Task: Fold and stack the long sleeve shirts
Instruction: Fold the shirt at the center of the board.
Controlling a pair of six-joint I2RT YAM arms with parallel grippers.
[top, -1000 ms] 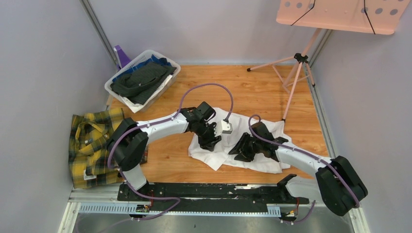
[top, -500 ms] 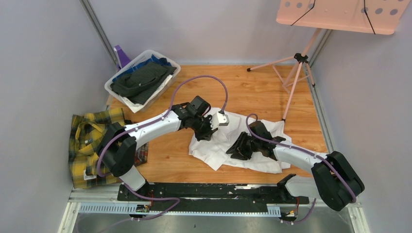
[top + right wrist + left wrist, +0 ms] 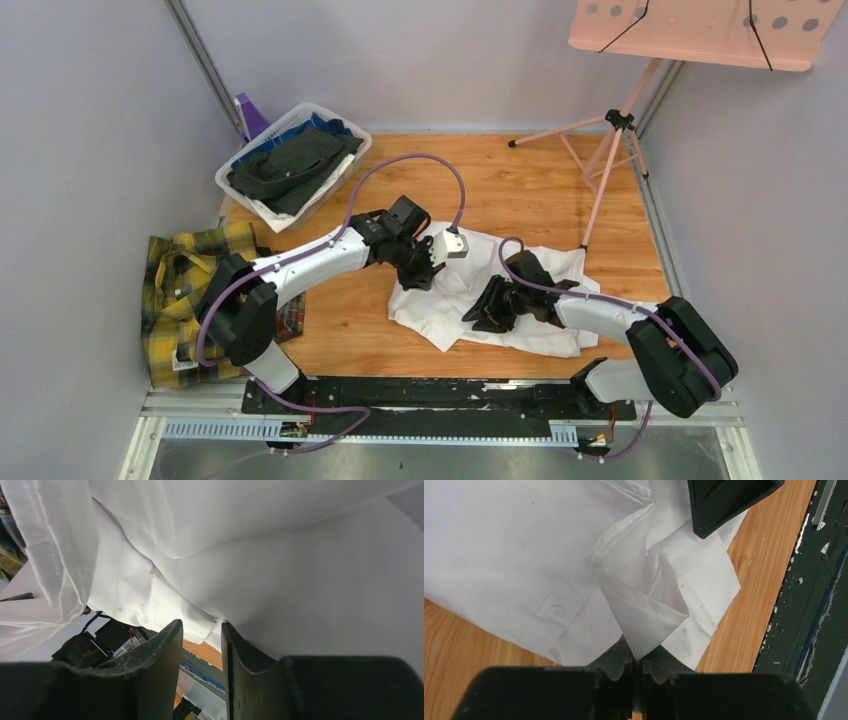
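Note:
The white collared shirt (image 3: 520,330) lies partly folded on the wooden table (image 3: 520,190). My left gripper (image 3: 422,272) is shut on a fold of the shirt's edge and lifts it; the left wrist view shows the pinched white cloth (image 3: 644,625) between its pads. My right gripper (image 3: 482,312) rests on the middle of the shirt, jaws slightly apart with nothing between them (image 3: 201,635), white cloth (image 3: 300,580) draped around them. The yellow-and-green plaid shirt (image 3: 190,300) lies crumpled at the left table edge, away from both grippers.
A white bin (image 3: 345,170) of dark clothes stands at the back left, with a purple object (image 3: 250,115) behind it. A pink stand's legs (image 3: 600,150) reach onto the back right of the table. A black rail (image 3: 440,395) runs along the near edge.
My left gripper has pulled the pinched shirt edge back and left. My right gripper has slid slightly left over the shirt.

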